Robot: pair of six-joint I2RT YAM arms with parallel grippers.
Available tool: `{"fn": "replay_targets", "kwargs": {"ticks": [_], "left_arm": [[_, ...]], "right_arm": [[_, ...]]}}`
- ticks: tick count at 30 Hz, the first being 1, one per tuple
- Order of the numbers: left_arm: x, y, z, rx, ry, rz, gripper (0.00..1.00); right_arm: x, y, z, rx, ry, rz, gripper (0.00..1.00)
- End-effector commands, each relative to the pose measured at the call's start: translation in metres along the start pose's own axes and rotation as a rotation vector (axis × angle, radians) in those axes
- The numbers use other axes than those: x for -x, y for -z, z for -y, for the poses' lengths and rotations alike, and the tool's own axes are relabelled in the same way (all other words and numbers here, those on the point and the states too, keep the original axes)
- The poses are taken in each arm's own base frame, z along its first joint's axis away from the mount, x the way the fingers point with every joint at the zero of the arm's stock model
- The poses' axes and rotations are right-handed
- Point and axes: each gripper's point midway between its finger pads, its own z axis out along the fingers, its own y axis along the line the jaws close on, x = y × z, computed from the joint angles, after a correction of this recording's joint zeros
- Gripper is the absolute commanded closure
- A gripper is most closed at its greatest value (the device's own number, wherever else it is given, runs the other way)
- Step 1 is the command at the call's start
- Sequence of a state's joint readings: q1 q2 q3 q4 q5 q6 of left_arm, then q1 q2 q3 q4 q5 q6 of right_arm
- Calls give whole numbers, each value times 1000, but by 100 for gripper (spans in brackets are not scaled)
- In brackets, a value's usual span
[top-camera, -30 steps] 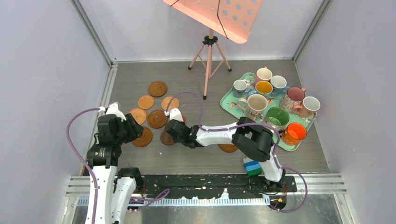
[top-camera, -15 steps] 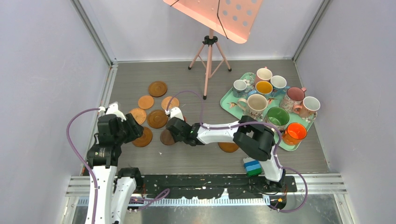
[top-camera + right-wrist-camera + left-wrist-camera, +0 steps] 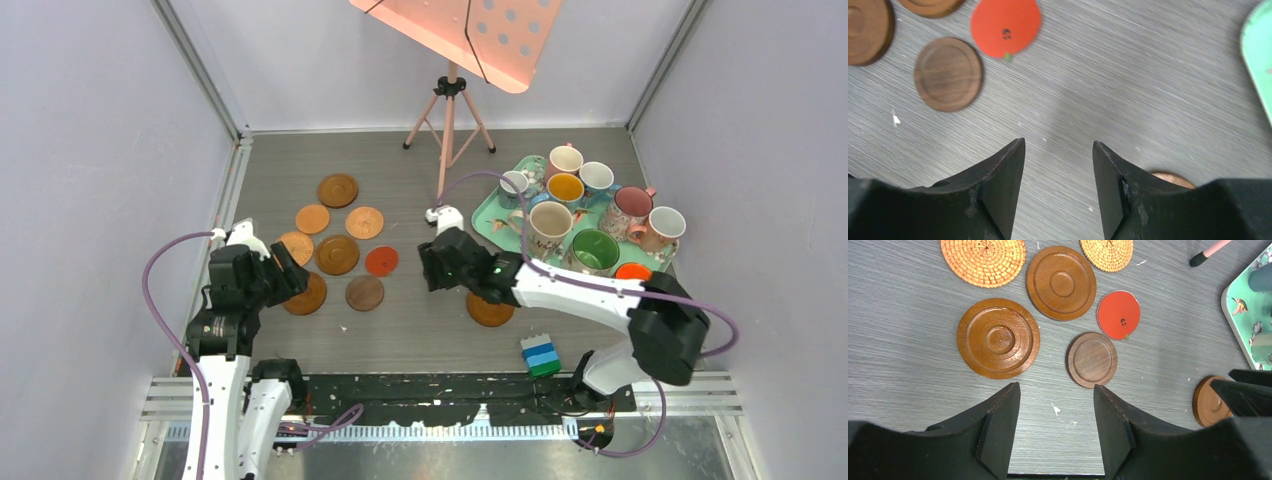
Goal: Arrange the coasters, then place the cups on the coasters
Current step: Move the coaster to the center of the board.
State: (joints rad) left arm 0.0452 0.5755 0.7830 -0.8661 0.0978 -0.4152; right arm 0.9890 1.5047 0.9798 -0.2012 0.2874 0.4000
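Several coasters lie in a cluster left of centre, among them a red coaster [image 3: 381, 261] [image 3: 1118, 314] [image 3: 1005, 25] and a small dark brown coaster [image 3: 364, 293] [image 3: 1092, 359] [image 3: 948, 73]. A larger grooved brown coaster [image 3: 305, 293] [image 3: 998, 338] lies beside my left gripper [image 3: 288, 276] [image 3: 1055, 388], which hovers open and empty. One more brown coaster [image 3: 490, 310] [image 3: 1209, 401] lies apart, under my right arm. My right gripper [image 3: 429, 270] [image 3: 1058, 142] is open over bare table, holding nothing. Several cups [image 3: 550, 222] stand on the mint tray [image 3: 488, 214].
A pink music stand's tripod [image 3: 447, 130] stands at the back centre. A blue and green block [image 3: 540, 355] sits near the right arm's base. Grey walls close in both sides, and a metal rail runs along the near edge.
My right gripper has drawn back to the right, away from the small dark brown coaster, and opened wider. The red coaster now shows. The left arm has stayed put.
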Motion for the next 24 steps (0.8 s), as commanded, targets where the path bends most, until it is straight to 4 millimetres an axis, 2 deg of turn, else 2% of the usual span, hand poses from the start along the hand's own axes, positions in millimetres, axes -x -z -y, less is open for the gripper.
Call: {"fn": "replay_targets", "kwargs": {"ticks": [1,4,7,16,24], "left_arm": [[6,1,6,-27,-5,23,41],[6,0,7,-33,-5,23,41],[5,0,7,-36,-5,19,41],[6,0,6,-31,-5,23,41],[6,0,6,-31,-5,23,41]], "right_arm": [[-29,20,39,-78,-40,-56,41],[-46,29,61,-122,-80,-73,40],[-64,31,68,-122,-95,-107,39],[-99,26,71,-124,-130,-179,39],[-117,21,56,-31,-161,-219,39]]}}
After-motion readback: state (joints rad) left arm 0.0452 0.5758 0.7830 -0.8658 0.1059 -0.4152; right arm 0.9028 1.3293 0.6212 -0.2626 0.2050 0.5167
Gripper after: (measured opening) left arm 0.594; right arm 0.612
